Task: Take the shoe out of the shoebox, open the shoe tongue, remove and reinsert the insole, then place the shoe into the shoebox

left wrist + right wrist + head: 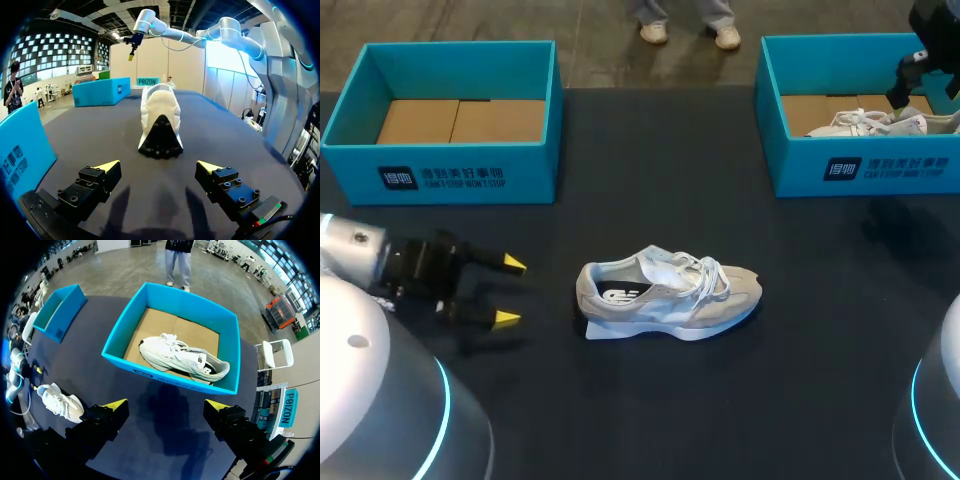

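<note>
The left claw (pixel 508 291), fingers apart, sits low by the left edge of the worktop (pixel 650 400), facing the shoe (pixel 665 295) in the middle. The right claw (pixel 166 405), also apart, hovers over the shoebox (pixel 200 310) at the far right corner, with another shoe (pixel 182 357) inside.

Bright, even overhead light; soft shadows beneath shoe (pixel 665 297) and jaws on dark table (pixel 740 410).

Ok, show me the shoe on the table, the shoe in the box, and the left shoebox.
shoe on the table (pixel 668 300), head view, side panel at midfoot.
shoe in the box (pixel 182 359), right wrist view, midfoot beside the laces.
left shoebox (pixel 535 172), head view, front wall.
</note>
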Controlling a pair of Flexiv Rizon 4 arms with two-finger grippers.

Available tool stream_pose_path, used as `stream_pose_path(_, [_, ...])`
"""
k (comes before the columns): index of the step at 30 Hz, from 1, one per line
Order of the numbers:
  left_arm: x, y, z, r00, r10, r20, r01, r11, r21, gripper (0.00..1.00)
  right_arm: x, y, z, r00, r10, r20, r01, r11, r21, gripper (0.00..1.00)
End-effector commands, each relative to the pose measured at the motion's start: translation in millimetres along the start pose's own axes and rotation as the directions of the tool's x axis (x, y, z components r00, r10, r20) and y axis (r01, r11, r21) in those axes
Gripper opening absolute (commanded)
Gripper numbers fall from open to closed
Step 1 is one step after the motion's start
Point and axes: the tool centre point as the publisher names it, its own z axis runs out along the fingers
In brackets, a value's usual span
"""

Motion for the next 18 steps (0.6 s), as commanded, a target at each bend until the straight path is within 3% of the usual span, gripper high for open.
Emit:
stream_pose_path(1, [0.7,-11.0,17.1,1.000,0.001,-0.002,-0.001,1.000,-0.004,1.00,0.1,-0.2,0.7,1.000,0.001,0.000,-0.001,1.000,-0.001,1.00])
stream_pose_path(9, [15.9,-25.9,48.5,0.999,-0.011,0.034,0.011,1.000,0.011,1.00,0.1,-0.2,0.7,1.000,0.001,0.000,-0.001,1.000,-0.001,1.00])
stream_pose_path(18, [21.1,-28.3,54.4,0.999,-0.018,0.044,0.017,1.000,0.019,1.00,0.1,-0.2,0.7,1.000,0.001,0.000,-0.001,1.000,-0.001,1.00])
